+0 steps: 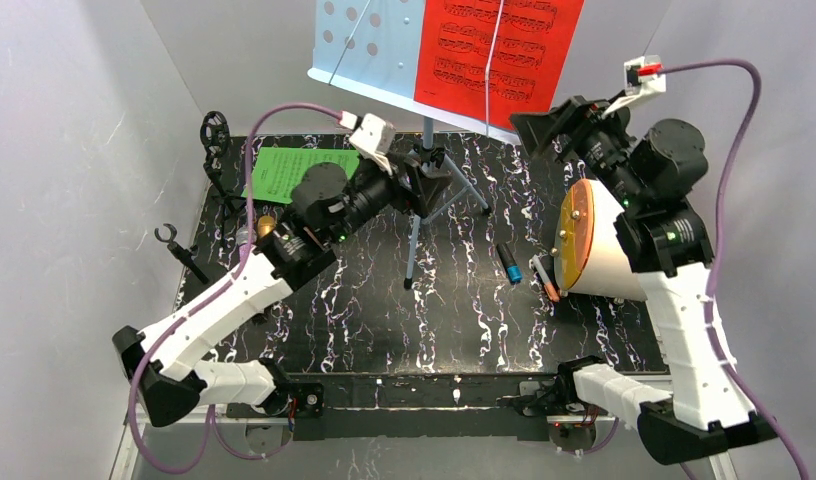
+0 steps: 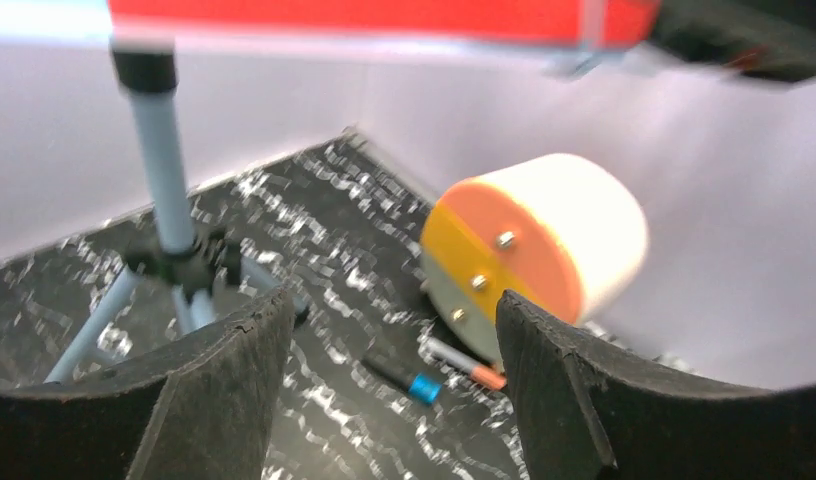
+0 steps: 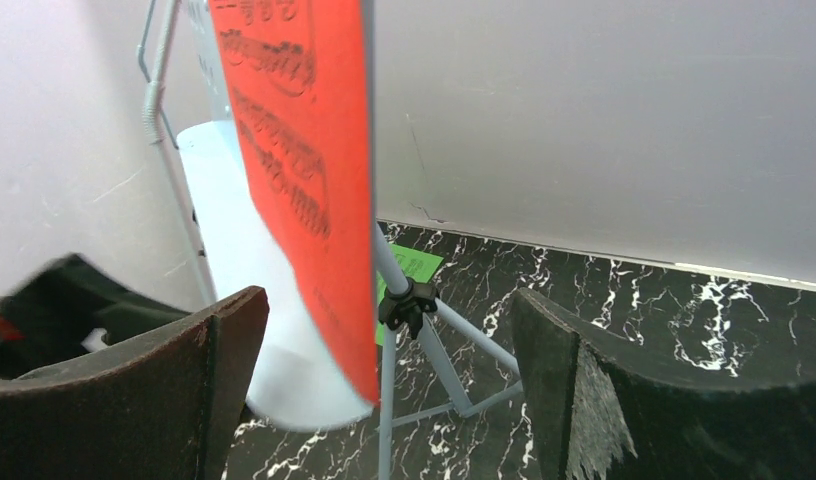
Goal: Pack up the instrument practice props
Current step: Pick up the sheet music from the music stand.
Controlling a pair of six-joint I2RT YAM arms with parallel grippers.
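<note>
Spread black fingers of the right gripper (image 3: 384,300) frame the red score sheet (image 3: 304,180), which stands edge-on between them on the pale blue perforated music rack (image 1: 369,40). High beside the grey-blue tripod pole (image 2: 164,170), the left gripper (image 2: 394,310) hangs open too. The green score sheet (image 1: 289,172) lies flat at the far left of the marbled black table (image 1: 384,320). Seems the red sheet comes off next: pinch paper alone near its bottom edge, lift clear of the ledge, and don't tug sideways or the stand may tip.
</note>
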